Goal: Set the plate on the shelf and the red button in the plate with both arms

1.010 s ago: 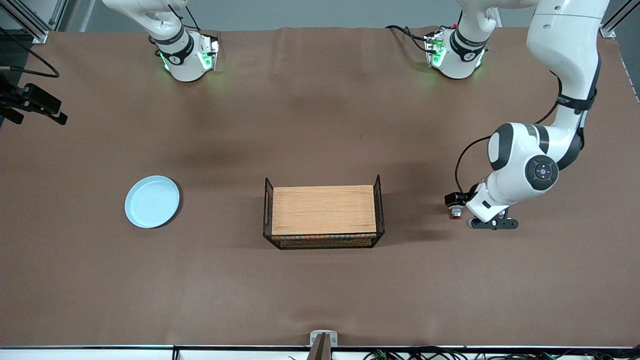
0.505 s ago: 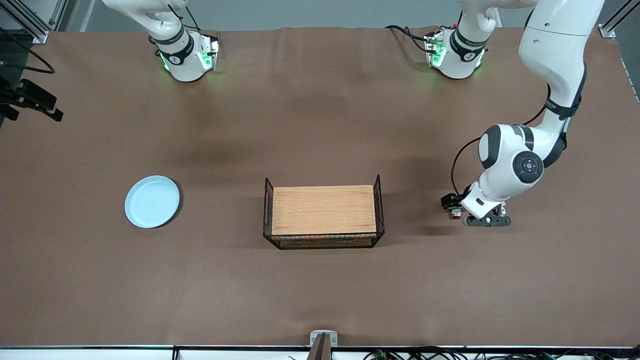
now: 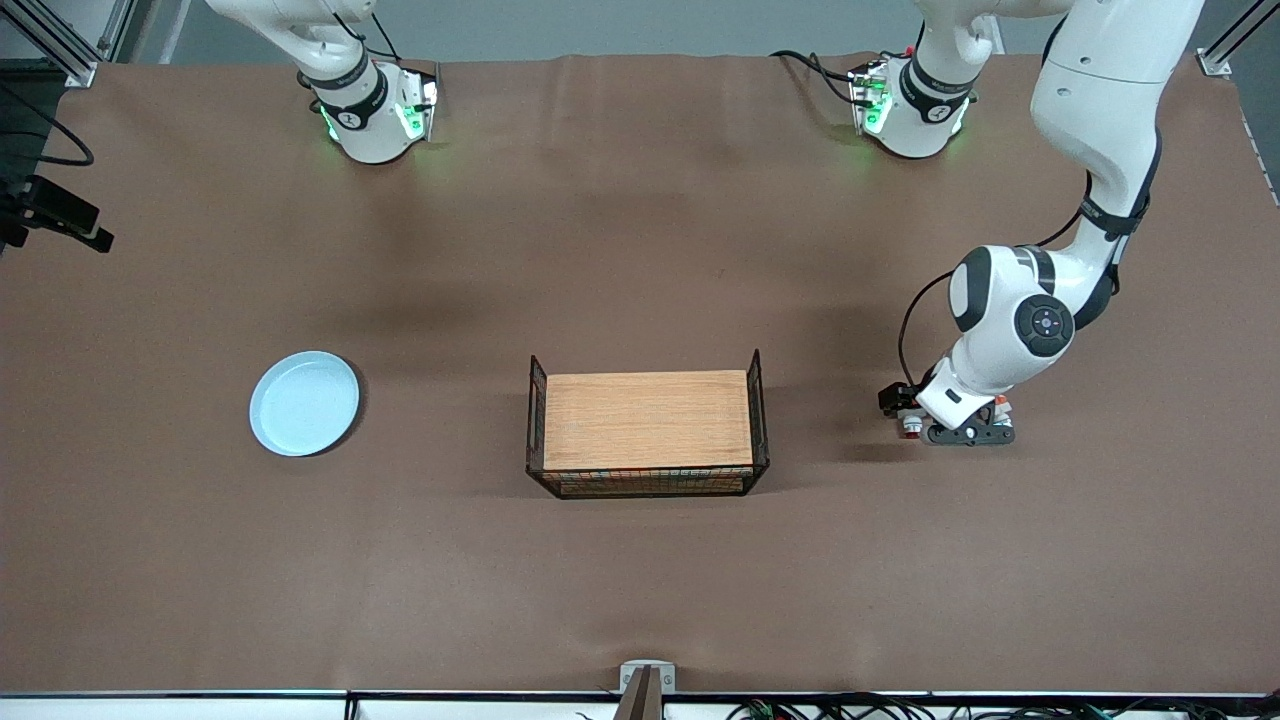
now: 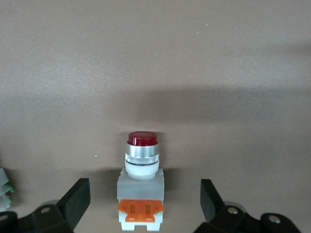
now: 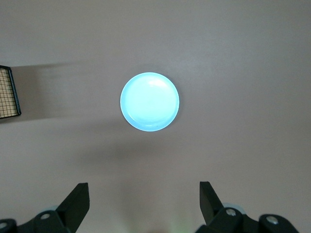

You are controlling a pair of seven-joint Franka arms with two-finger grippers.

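The red button [image 4: 142, 182] lies on the brown table, a white body with an orange block and a dark red round tip. My left gripper [image 4: 144, 194] hangs open right over it, one finger on each side, neither touching. In the front view the red button [image 3: 910, 428] peeks out beside the left gripper [image 3: 970, 436], on the side toward the basket. The pale blue plate [image 3: 304, 403] rests toward the right arm's end. My right gripper [image 5: 144, 194] is open and empty, high above the table, with the plate [image 5: 149, 102] lying on the table farther out from its fingertips.
A black wire basket [image 3: 757, 400] with a wooden board in it stands at the table's middle, between plate and button; its corner [image 5: 8, 92] shows in the right wrist view. The two arm bases stand along the table's edge farthest from the front camera.
The left arm has come down, bringing its open gripper over the red button. Plate, basket and button have not moved.
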